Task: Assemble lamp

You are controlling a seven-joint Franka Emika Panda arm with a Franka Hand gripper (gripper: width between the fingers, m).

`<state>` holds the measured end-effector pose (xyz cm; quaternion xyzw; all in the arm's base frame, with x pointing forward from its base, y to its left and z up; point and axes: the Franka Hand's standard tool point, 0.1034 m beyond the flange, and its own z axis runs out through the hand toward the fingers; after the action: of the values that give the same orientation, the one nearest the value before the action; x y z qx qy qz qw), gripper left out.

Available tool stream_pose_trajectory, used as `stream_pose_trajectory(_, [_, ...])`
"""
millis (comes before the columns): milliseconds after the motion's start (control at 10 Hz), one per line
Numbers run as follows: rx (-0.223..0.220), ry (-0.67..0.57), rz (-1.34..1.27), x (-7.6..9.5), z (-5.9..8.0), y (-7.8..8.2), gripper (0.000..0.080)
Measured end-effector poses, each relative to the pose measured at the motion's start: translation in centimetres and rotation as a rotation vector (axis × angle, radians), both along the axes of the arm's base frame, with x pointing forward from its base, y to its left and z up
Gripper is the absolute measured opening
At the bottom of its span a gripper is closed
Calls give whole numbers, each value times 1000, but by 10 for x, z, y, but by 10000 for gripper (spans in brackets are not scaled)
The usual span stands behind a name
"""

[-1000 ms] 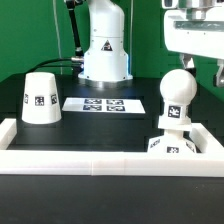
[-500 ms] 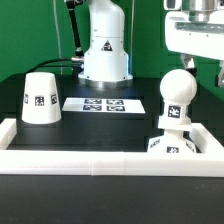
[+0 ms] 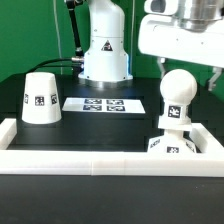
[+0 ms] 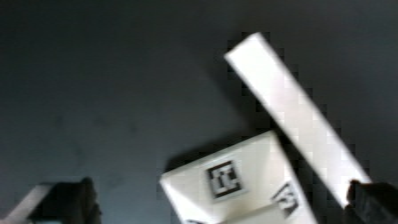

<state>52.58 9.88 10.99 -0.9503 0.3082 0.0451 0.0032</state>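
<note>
The shade [image 3: 40, 97] is sitting upright on the desk [image 3: 100, 125] well off to the exterior view's left of the tool [image 3: 190, 70], likely waiting until last. The bulb [image 3: 177, 100] is standing in the base [image 3: 172, 143] just below the tool, against the white border wall [image 3: 100, 162], which is probably bracing it. The tool is hanging empty with fingers [image 4: 68, 200] spread apart.

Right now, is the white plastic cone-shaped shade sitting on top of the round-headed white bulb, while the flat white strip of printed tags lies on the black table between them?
Not quite. The exterior view shows the white plastic cone-shaped shade standing by itself on the black table, at that view's left, apart from the round-headed white bulb, which has nothing on it. The rest holds: the flat white strip of printed tags lies between them.
</note>
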Motion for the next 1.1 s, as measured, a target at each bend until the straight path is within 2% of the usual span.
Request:
stream_pose_trajectory(200, [15,0,66,-11,7,-31,699])
stream_pose_trajectory(400, [54,17,23,-24,5,-65,699])
stream_pose_trajectory(500, [61,23,-1,-25,4,-73,699])
stream_pose_trajectory(900, [59,23,8,-25,3,-72,699])
stream_pose_trajectory(1100, [58,21,13,-25,3,-83,699])
